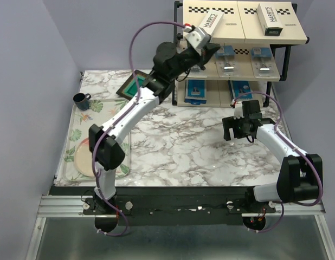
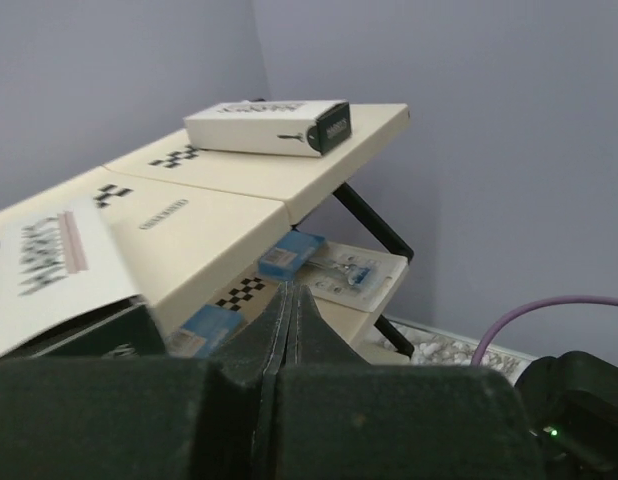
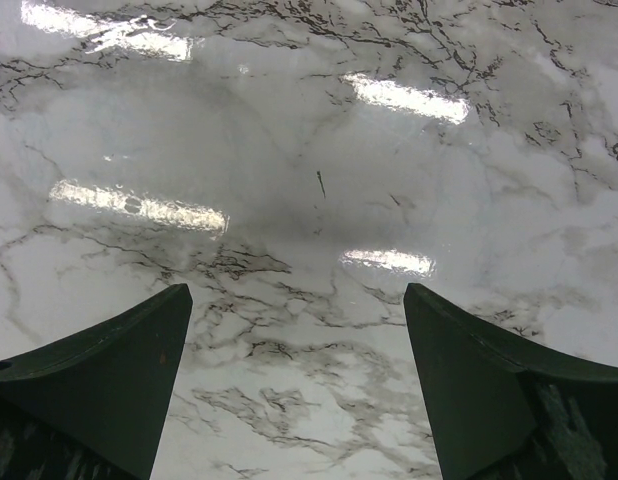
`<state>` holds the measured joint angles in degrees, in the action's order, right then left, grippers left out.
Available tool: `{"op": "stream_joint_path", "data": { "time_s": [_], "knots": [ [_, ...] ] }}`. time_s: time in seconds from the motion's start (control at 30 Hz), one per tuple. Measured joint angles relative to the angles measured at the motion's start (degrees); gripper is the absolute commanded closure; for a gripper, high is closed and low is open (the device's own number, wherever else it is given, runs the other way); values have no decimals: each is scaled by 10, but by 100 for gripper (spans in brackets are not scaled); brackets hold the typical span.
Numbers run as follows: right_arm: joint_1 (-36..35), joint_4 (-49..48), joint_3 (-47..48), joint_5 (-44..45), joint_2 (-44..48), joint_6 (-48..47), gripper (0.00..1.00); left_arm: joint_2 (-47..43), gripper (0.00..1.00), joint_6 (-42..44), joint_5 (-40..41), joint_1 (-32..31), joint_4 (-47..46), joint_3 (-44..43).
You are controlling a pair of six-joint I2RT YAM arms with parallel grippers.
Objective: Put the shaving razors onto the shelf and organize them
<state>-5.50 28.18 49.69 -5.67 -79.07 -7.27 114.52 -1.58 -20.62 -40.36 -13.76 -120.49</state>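
- Progress: we see no packs on the tabletop (image 1: 178,141). The shaving razors we can find are all on the shelf (image 1: 240,24).
- Top tier: two white Harry's boxes. The skewed Harry's box (image 1: 206,21) lies at an angle, its near end at the front edge. The far Harry's box (image 1: 270,19) sits square, well off to the right of the left tool (image 1: 210,51).
- Middle tier: blister packs (image 1: 228,58), behind and below the left tool. We count two clearly. A third may be hidden by the arm.
- Bottom tier: two dark-blue boxes (image 1: 195,89), lower than the left tool.
- Judgement: placing looks essentially done. What is left, if anything, is squaring the skewed box.
- Left tool: fingers pressed fully together with nothing between them. It is up at the front of the shelf, just under the top board's edge. In the wrist view the skewed box lies just up and left of the tips. We cannot tell whether they touch.
- Right tool (image 1: 240,130): jaws spread wide and holding nothing. It hangs over bare marble, with the shelf well beyond it.
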Motion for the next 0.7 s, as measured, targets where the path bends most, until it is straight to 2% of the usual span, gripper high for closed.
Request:
{"op": "stream_joint_path", "data": {
  "time_s": [0.17,0.3,0.43,0.7],
  "knots": [
    [0,-2,0,-2,-1,2,5,-120,100,0,-5,57,-1,85],
    [0,-2,0,-2,-6,2,5,-162,100,3,-5,94,-1,101],
    [0,-2,3,-2,-15,2,5,-147,100,4,-4,93,5,99],
    [0,-5,12,-2,-18,2,5,-22,100,-4,26,83,33,29]
  ]
}}
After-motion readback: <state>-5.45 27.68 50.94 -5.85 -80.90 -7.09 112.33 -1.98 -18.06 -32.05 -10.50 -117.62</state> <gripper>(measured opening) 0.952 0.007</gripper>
